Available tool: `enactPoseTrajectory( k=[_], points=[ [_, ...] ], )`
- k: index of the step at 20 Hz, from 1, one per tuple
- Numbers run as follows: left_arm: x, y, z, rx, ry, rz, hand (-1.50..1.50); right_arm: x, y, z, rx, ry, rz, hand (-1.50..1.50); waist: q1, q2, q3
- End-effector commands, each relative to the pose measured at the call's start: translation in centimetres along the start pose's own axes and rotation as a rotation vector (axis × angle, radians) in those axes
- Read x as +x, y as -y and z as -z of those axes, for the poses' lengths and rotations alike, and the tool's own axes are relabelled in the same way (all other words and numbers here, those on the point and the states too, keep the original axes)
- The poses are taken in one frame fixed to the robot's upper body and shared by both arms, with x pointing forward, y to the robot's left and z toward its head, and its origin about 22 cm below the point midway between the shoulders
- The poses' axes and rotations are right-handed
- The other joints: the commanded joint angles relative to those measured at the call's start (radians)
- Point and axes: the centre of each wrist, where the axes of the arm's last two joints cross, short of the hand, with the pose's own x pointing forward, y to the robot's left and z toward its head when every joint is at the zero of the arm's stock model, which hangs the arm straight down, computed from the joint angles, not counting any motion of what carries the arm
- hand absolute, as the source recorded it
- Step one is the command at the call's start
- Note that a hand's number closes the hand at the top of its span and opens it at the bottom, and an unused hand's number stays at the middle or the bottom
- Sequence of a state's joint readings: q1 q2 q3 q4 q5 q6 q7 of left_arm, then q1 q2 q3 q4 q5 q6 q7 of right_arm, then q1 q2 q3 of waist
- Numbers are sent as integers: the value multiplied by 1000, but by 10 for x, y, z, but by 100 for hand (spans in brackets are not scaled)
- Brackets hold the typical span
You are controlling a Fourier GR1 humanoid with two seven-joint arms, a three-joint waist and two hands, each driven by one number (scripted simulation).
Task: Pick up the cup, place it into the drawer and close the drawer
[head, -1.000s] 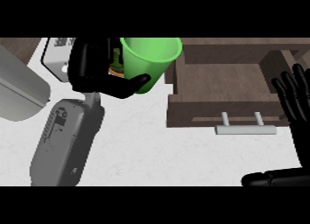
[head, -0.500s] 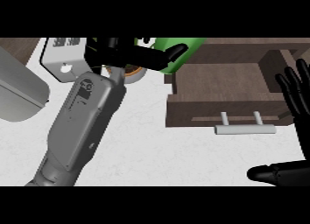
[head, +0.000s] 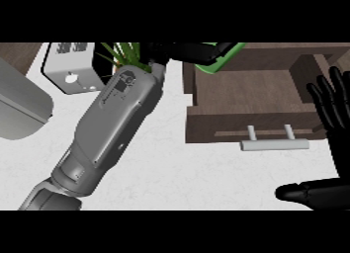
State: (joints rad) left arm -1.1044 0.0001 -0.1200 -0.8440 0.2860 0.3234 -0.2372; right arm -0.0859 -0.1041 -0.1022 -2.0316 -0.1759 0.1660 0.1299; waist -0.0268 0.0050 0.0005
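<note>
The green cup (head: pixel 220 60) shows only partly at the top of the head view, held over the back left corner of the open wooden drawer (head: pixel 243 96). My left hand (head: pixel 189 51) is curled round it and hides most of it, with the grey forearm stretched up across the counter. My right hand (head: pixel 338 123) rests open at the right edge, fingers up, beside the drawer's front and its pale bar handle (head: pixel 274 144).
A white box-like appliance (head: pixel 72 69) stands at the back left, with green plant leaves (head: pixel 123 52) beside it. A large grey rounded object (head: pixel 14 106) lies at the left edge. The white counter (head: pixel 178 173) spreads in front of the drawer.
My left arm has reached farther back and to the right, carrying the green cup from left of the drawer to over its back left corner. The right hand has stayed in place.
</note>
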Motion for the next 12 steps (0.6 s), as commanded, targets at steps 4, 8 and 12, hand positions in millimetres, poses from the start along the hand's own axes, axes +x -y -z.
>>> enactPoseTrajectory(
  k=[4,8,12],
  points=[
    [-1,23,19,11,-49,32,150,1,4,2,13,5,-12,-150,-18,4,0],
    [-28,24,3,8,-92,82,150,8,-2,6,32,8,9,-150,-35,7,0],
    [-32,24,8,-32,-112,131,150,0,-2,6,38,23,0,-150,-41,11,1]
  ],
)
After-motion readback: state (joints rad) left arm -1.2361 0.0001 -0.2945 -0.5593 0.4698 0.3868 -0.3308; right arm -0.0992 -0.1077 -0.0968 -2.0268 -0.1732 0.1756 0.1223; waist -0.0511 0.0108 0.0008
